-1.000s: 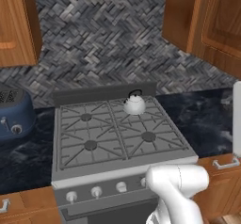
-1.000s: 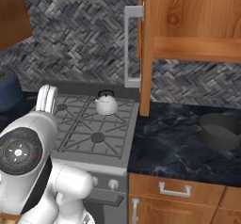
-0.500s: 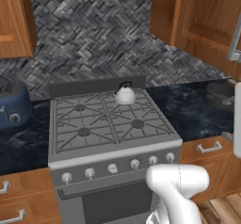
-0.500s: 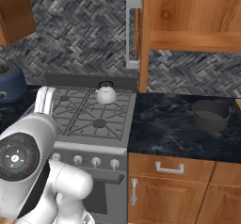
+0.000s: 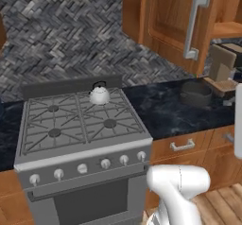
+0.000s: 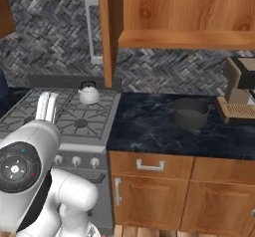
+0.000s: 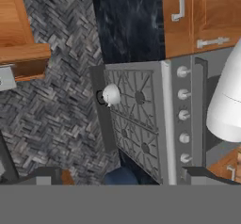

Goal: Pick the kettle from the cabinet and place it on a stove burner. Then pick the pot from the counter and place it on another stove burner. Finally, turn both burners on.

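The silvery-white kettle (image 5: 99, 95) (image 6: 89, 94) (image 7: 111, 95) stands upright on the stove's back right burner. The other burners (image 5: 109, 123) (image 6: 80, 124) are bare under their grey grates. The dark grey pot (image 5: 196, 93) (image 6: 190, 113) sits on the black veined counter (image 5: 160, 110) (image 6: 144, 126), right of the range. Above it the wooden cabinet (image 6: 184, 39) stands with its door (image 5: 175, 21) (image 6: 105, 32) swung open and its shelf bare. My gripper (image 7: 121, 180) is held up in front of the stove, open, with nothing between its fingertips (image 7: 47, 175).
Round knobs (image 5: 105, 163) (image 7: 183, 116) line the range front. A coffee machine (image 5: 221, 65) (image 6: 240, 89) stands on the counter right of the pot. The blue toaster (image 7: 117, 173) is left of the stove. Wooden drawers with metal handles (image 6: 150, 166) run under the counter.
The whole picture has slid left as the base drove right, bringing the pot, open cabinet and coffee machine into view. The kettle stays on its burner.
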Robot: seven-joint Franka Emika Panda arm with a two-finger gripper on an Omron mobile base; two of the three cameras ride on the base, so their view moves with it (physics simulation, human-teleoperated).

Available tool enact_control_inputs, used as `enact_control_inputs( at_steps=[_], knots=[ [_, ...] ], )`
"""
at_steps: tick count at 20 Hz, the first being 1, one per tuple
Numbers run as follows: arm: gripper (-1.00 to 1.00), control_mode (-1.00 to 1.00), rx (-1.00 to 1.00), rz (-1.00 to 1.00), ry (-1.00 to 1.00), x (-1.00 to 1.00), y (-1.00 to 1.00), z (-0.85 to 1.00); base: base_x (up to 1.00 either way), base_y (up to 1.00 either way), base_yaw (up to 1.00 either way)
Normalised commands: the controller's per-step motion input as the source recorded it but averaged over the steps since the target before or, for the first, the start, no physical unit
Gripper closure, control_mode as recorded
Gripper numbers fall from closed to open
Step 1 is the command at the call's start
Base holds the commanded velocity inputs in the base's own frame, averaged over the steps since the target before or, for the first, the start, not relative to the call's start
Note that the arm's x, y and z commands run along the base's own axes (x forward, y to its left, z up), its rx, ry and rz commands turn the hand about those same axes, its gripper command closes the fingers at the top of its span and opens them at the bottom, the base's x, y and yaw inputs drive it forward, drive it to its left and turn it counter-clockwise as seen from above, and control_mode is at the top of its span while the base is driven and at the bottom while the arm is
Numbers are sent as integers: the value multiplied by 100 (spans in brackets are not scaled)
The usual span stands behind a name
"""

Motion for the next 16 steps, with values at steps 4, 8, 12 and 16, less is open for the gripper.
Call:
enact_control_inputs(
  at_steps=[4,8,12,16],
  knots=[
    [-100,100,0,0,0,0,0,0,-13,-67,-7],
    [-100,100,0,0,0,0,0,0,-8,-67,-6],
    [-100,100,0,0,0,0,0,0,-1,-69,-5],
    [-100,100,0,0,0,0,0,0,1,-61,-1]
  ],
)
